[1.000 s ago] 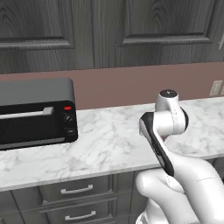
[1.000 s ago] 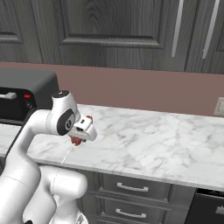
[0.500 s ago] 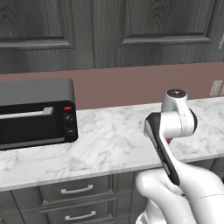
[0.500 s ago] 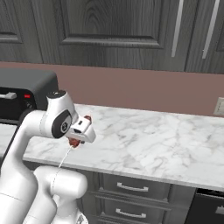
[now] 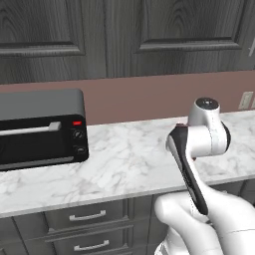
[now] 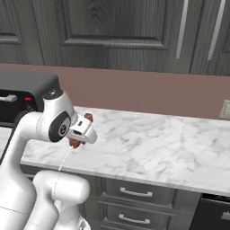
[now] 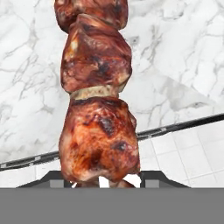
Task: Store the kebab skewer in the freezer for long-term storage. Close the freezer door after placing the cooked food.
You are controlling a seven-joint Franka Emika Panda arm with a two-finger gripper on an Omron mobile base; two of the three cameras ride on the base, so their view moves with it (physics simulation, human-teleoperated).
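1. While the hand view puts the kebab skewer (image 7: pixel 97 100) mid-frame, the gripper (image 6: pixel 81 133) clamps it left of centre in the right base view.
2. Left base view adds a black toaster oven (image 5: pixel 40 128) at left.
3. Marble counter (image 6: pixel 157 143), dark cabinets (image 5: pixel 124 35) above.

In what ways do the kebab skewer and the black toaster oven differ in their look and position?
The kebab skewer is small, reddish-brown meat on a thin pale stick; the toaster oven is a large black box. The skewer is held off the counter in the shut gripper, while the toaster oven stands on it. The skewer hangs tilted near the counter's front edge; the toaster oven sits level against the back wall.
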